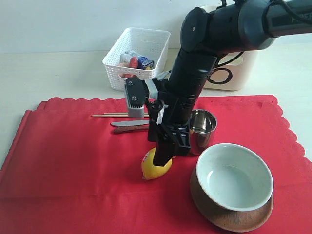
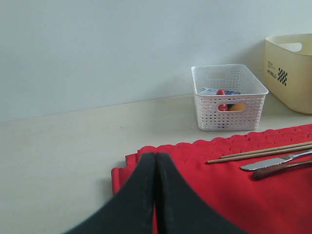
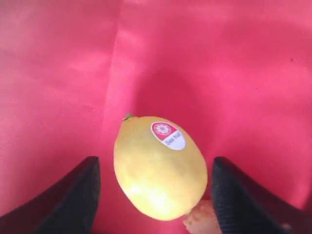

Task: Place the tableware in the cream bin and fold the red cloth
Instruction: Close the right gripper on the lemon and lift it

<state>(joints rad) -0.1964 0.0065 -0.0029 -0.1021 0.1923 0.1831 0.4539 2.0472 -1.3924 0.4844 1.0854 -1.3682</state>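
The red cloth (image 1: 73, 156) lies spread on the table. On it rest the wooden chopsticks (image 1: 119, 115), the metal knife (image 1: 127, 124) and the dark spoon (image 1: 129, 130). The steel cup (image 1: 204, 127) stands upright. The pale bowl (image 1: 234, 176) sits on the brown plate (image 1: 229, 217). The cream bin (image 1: 236, 68) stands behind, partly hidden by the right arm. My right gripper (image 1: 163, 155) (image 3: 156, 163) is open, its fingers either side of a lemon (image 3: 158, 168) without touching it. My left gripper (image 2: 156, 158) is shut and empty, held level well above the table, with the cloth's corner (image 2: 141, 165) ahead of it.
A white perforated basket (image 1: 136, 56) with food items stands behind the cloth, left of the bin. The lemon (image 1: 155, 168) lies on the cloth left of the bowl. The right arm reaches across the middle and blocks part of the cup and cutlery.
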